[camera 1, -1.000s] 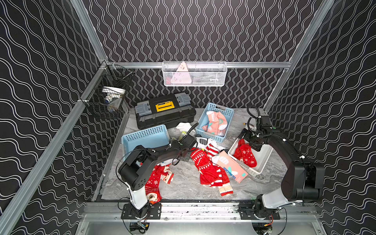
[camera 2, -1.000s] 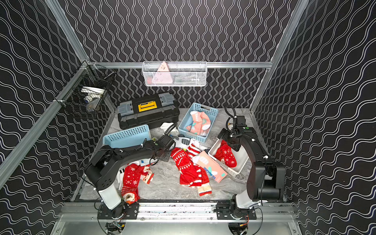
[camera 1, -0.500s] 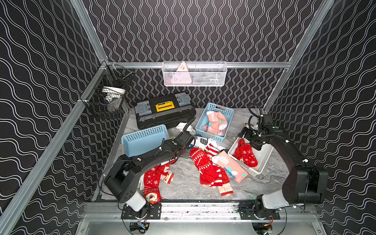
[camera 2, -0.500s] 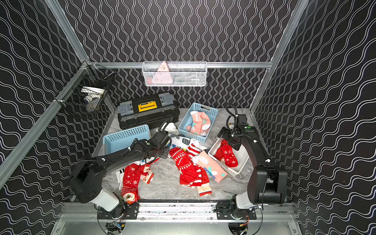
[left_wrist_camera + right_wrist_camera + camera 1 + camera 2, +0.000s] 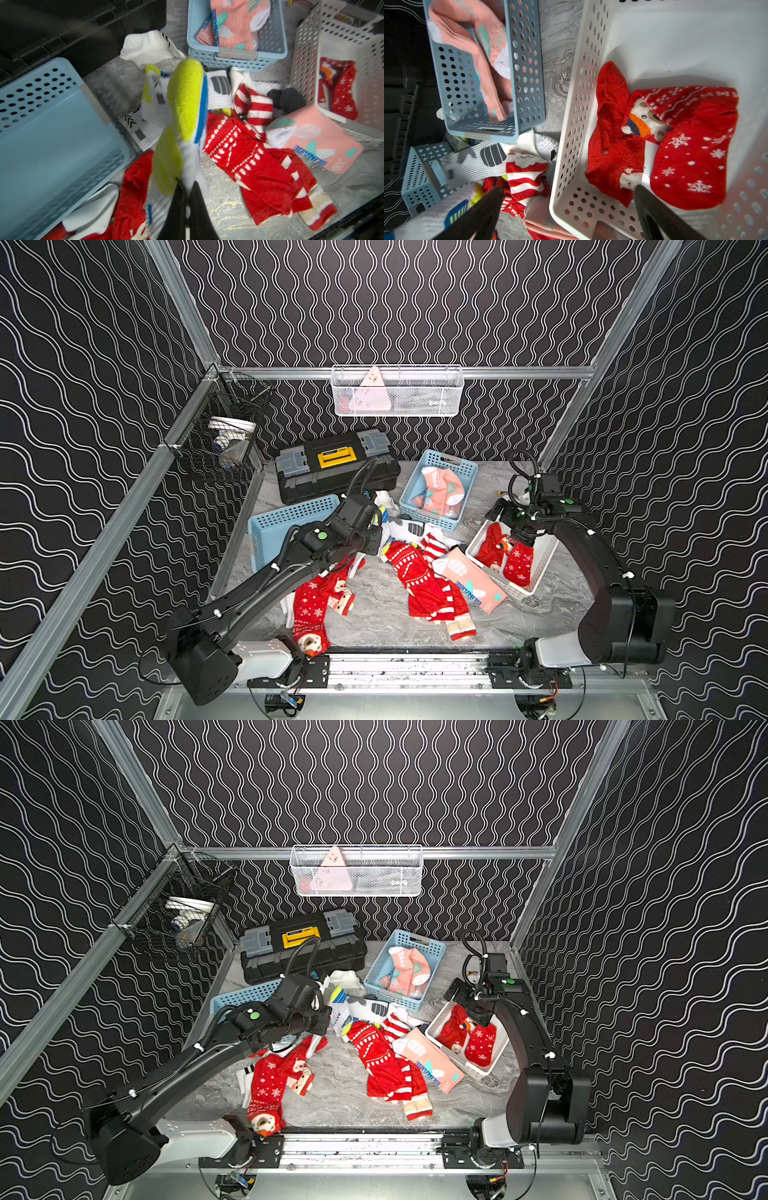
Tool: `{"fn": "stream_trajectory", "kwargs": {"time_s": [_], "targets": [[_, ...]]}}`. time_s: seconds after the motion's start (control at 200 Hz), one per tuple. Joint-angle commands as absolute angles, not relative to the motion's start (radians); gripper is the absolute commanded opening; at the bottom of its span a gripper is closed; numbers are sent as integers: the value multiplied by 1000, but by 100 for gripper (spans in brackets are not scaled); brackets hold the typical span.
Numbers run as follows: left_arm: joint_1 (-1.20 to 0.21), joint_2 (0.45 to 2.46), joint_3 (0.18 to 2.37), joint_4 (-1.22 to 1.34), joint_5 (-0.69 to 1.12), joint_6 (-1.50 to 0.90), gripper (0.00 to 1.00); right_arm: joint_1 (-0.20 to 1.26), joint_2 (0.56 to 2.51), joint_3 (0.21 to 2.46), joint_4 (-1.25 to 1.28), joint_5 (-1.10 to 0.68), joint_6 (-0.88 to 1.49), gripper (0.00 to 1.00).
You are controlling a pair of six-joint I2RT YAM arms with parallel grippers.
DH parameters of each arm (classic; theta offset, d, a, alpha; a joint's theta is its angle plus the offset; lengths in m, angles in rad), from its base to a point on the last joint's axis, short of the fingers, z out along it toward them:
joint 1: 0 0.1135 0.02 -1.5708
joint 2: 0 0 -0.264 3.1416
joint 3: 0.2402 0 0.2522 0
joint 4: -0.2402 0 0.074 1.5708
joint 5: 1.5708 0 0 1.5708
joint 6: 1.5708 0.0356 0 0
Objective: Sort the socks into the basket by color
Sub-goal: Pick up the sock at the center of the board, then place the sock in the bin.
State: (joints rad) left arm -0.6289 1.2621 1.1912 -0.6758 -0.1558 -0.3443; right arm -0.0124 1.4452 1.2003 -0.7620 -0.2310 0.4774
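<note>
My left gripper [image 5: 188,185] is shut on the white edge of a white sock with a yellow-green toe [image 5: 185,99], next to the empty blue basket [image 5: 291,514]. In both top views it sits at the left edge of the sock pile [image 5: 380,531] [image 5: 328,1017]. Red patterned and striped socks [image 5: 419,580] and a pink sock [image 5: 469,576] lie on the table. My right gripper [image 5: 568,190] stands open over the rim of the white basket [image 5: 540,568], which holds red socks [image 5: 691,145]. Pink socks [image 5: 442,489] fill the far blue basket [image 5: 430,522].
A black toolbox [image 5: 332,466] stands at the back behind the baskets. More red socks [image 5: 311,605] lie near the front rail. A white wire basket [image 5: 397,391] and a black wire basket [image 5: 220,448] hang on the walls.
The left arm has lifted up from the pile and its jaws have closed on the white and yellow sock. The right arm has stayed over the white basket.
</note>
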Motion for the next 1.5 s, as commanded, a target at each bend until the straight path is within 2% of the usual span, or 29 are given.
{"fn": "stream_trajectory", "kwargs": {"time_s": [0.0, 0.255, 0.5, 0.916, 1.271, 1.496], "targets": [[-629, 1239, 1233, -730, -154, -335, 0, -12, 1432, 1197, -778, -245, 475, 100], [-617, 1179, 1323, -794, -199, -347, 0, -11, 1413, 1190, -778, -252, 472, 100], [-518, 1184, 1389, -864, -241, -306, 0, -11, 1393, 1184, -779, -252, 472, 100], [-78, 1242, 1336, -799, -113, -128, 0, -11, 1388, 1195, -793, -255, 462, 100], [11, 1320, 1244, -718, -274, 30, 0, -11, 1394, 1195, -799, -267, 456, 100], [38, 1421, 1189, -655, -291, 34, 0, -11, 1397, 1190, -795, -275, 456, 100]]}}
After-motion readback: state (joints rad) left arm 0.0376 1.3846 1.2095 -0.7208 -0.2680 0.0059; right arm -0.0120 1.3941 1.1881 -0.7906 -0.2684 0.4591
